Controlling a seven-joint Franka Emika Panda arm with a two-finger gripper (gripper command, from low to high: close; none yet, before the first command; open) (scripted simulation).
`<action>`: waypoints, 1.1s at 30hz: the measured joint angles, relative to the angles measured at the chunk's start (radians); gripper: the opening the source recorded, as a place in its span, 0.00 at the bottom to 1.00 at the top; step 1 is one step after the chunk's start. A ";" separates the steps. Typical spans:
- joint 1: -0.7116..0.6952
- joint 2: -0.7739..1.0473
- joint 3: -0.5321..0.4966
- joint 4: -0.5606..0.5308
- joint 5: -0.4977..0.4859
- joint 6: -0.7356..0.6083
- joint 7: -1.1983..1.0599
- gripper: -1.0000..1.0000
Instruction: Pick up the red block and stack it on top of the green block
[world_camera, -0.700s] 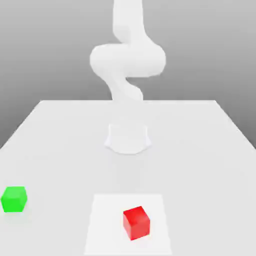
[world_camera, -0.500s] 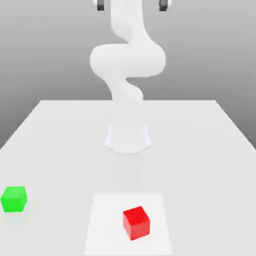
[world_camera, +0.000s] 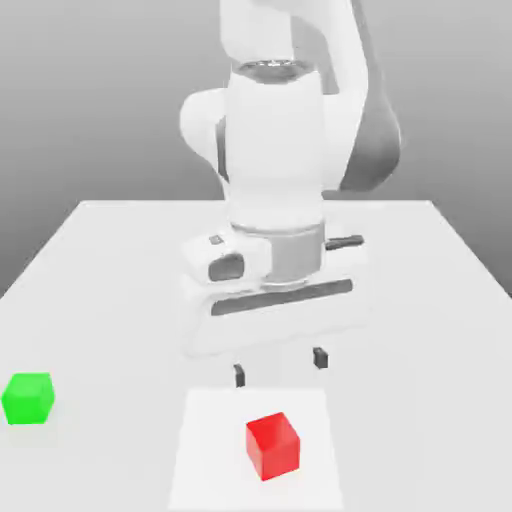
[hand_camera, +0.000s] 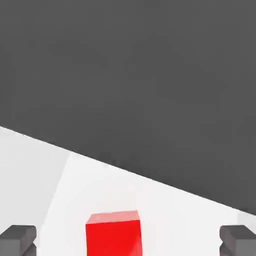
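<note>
Shining bright and diffuse over the tabletop (world_camera: 410, 340) in the exterior view, almost washing the pale arm (world_camera: 275, 150) into white, glaring strongest off the white patch (world_camera: 210, 450). Fading from light to dark grey down the backdrop (world_camera: 80, 100). Tinting 1 face of the red block (hand_camera: 114, 237) pale pink in the hand view, showing another saturated.

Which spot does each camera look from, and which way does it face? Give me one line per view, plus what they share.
Exterior view: off the arm, facing the robot across the table; arm and open gripper show, with the green block.
Hand view: on the hand, facing the red block; both fingertips show.
Shared: red block, white patch, gripper fingertips.
</note>
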 joint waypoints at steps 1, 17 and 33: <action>0.000 0.036 0.000 -0.008 -0.004 0.021 -0.008 0.50; -0.014 0.163 0.017 -0.003 0.005 0.119 -0.027 0.00; -0.497 0.027 -0.271 0.072 0.021 -0.099 -0.550 0.00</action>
